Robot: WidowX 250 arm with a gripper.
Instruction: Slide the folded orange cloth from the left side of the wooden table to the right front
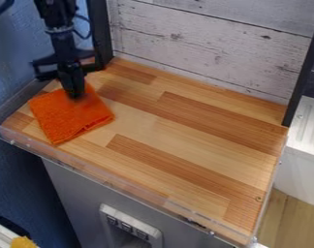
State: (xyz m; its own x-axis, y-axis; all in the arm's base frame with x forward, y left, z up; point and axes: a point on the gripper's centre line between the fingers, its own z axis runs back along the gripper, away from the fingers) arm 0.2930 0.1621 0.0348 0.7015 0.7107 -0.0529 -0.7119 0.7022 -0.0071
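The black gripper (74, 93) hangs down at the left of the wooden work surface, its tip at the upper part of an orange cloth (70, 118). The cloth lies folded into a rough square, turned at an angle, near the surface's left corner. The tip meets or hovers just over the cloth; whether it pinches any fabric cannot be told.
The wooden surface (198, 131) has a clear low rim (108, 183) along its front. A whitewashed plank wall (211, 43) stands behind, with dark posts at its left and right. A white ribbed unit (305, 131) is at the right.
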